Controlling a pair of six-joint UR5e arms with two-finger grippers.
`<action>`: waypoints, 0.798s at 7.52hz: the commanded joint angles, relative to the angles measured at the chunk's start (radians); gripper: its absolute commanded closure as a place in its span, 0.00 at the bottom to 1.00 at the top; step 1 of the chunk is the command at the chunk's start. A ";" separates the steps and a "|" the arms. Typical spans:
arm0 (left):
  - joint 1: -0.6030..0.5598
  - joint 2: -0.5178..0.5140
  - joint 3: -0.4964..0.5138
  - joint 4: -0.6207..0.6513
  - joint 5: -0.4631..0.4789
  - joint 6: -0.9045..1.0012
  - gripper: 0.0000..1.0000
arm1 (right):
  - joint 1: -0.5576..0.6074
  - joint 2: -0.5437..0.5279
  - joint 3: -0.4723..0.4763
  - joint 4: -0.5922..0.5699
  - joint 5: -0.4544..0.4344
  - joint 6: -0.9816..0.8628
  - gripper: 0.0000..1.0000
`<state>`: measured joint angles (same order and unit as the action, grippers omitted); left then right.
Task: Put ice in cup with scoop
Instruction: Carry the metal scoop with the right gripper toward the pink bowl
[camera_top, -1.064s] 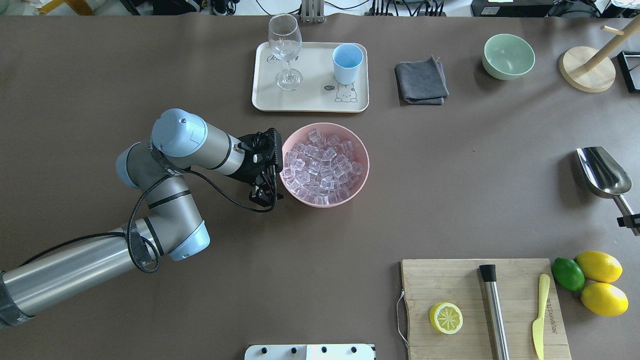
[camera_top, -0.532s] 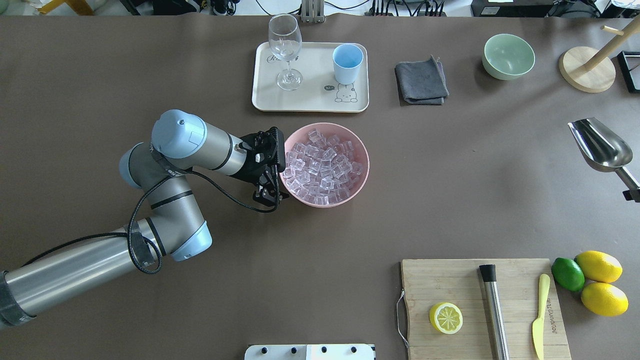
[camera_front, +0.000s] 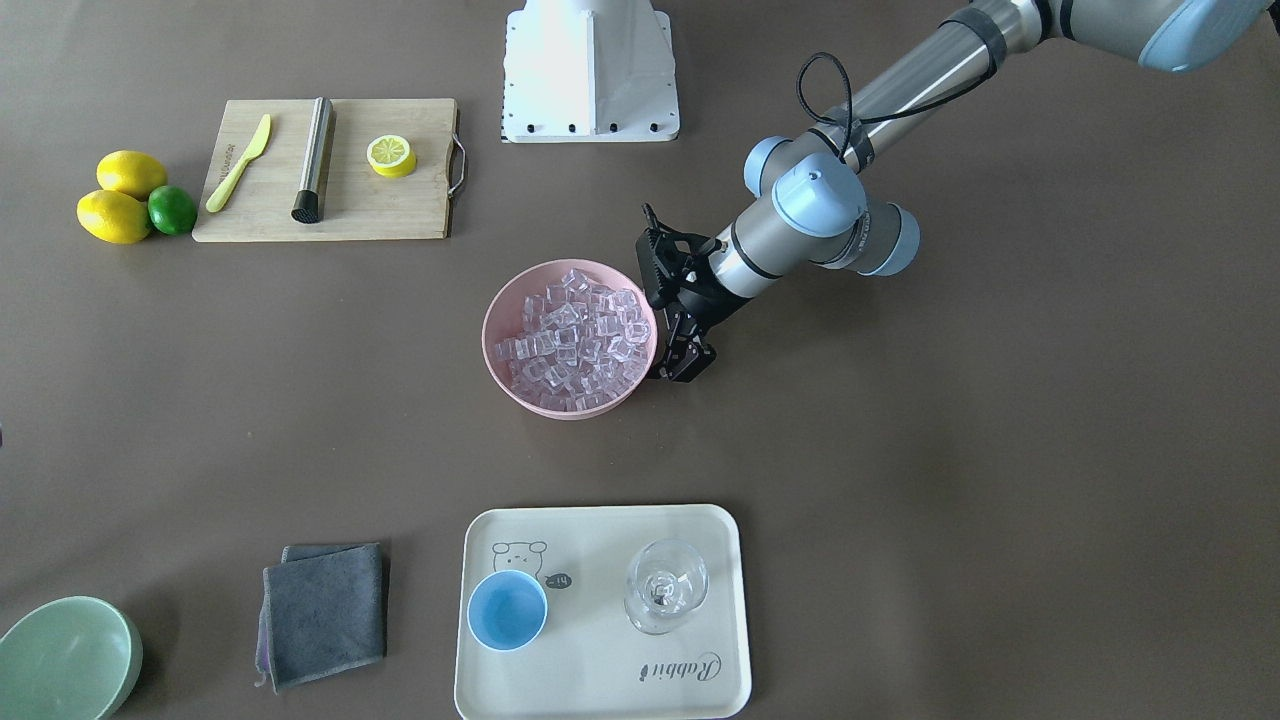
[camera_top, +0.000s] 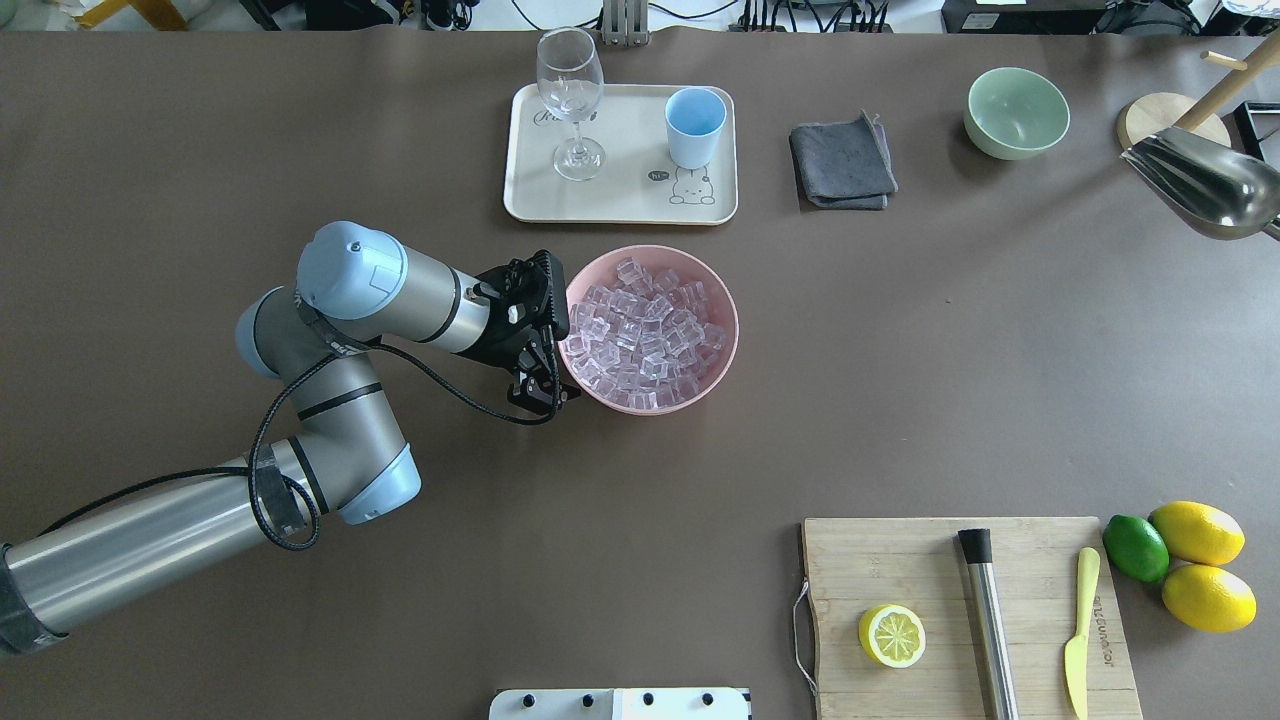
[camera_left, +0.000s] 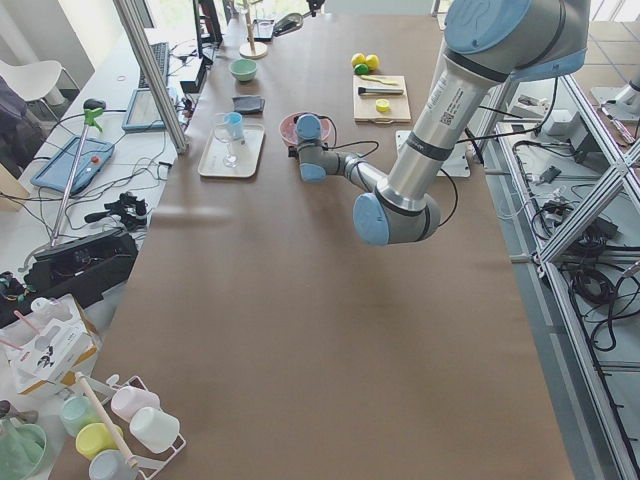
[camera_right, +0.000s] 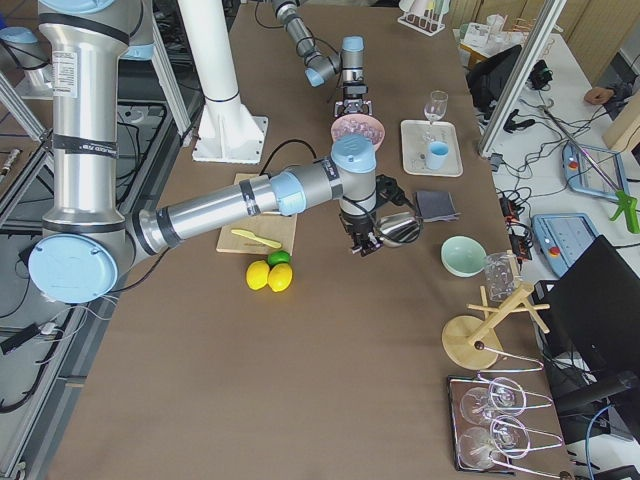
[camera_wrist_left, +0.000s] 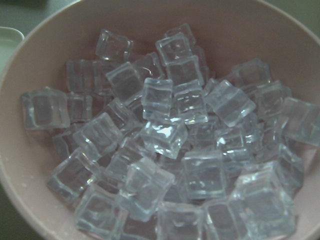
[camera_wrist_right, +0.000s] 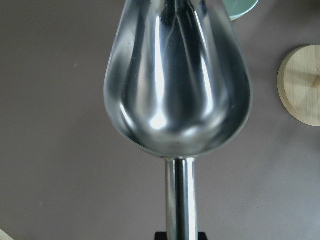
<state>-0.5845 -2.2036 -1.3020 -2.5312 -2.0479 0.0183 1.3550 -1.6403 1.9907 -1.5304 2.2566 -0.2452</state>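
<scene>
Right fingers (camera_wrist_right: 160, 236): pinching the lower end of the scoop (camera_wrist_right: 177, 75) handle. Only a narrow black edge of them shows at the bottom of the right wrist view. The scoop is held above the counter (camera_top: 900, 350), open side up, and its polished interior holds nothing. In the overhead view it sits at the far right edge, overlapping the round wooden stand base (camera_top: 1150, 120) and near the pale-green bowl (camera_top: 1017, 112).

Left fingers (camera_top: 538, 385): positioned at the rim of the pink bowl (camera_top: 652, 249), on the side toward the left arm. Whether they are spread or pinching the rim cannot be told. The left wrist camera looks straight down into this bowl.

Ice (camera_top: 640, 335): all cubes are heaped in the pink bowl at mid-counter.

Cup (camera_top: 695, 125): upright on the cream tray (camera_top: 620, 205), beyond the pink bowl as seen from the robot. Its interior shows plain blue in the front-facing view. A wine glass (camera_top: 570, 90) stands beside it on the same tray.

Other items: a folded grey cloth (camera_top: 842, 162) lies between the tray and the pale-green bowl. A cutting board (camera_top: 900, 570) near the robot's right carries a lemon half (camera_top: 891, 636), a steel cylinder (camera_top: 990, 625) and a yellow knife (camera_top: 1080, 630).
</scene>
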 joint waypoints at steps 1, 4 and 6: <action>0.002 0.010 0.000 -0.038 0.005 -0.001 0.02 | -0.037 0.035 0.034 -0.011 -0.019 -0.153 1.00; 0.002 0.016 0.001 -0.044 0.006 0.000 0.02 | -0.192 0.148 0.094 -0.107 -0.046 -0.209 1.00; 0.002 0.015 0.001 -0.046 0.006 0.000 0.02 | -0.311 0.343 0.172 -0.398 -0.084 -0.139 1.00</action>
<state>-0.5834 -2.1880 -1.3012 -2.5755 -2.0421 0.0184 1.1469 -1.4563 2.1037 -1.7151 2.2022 -0.4463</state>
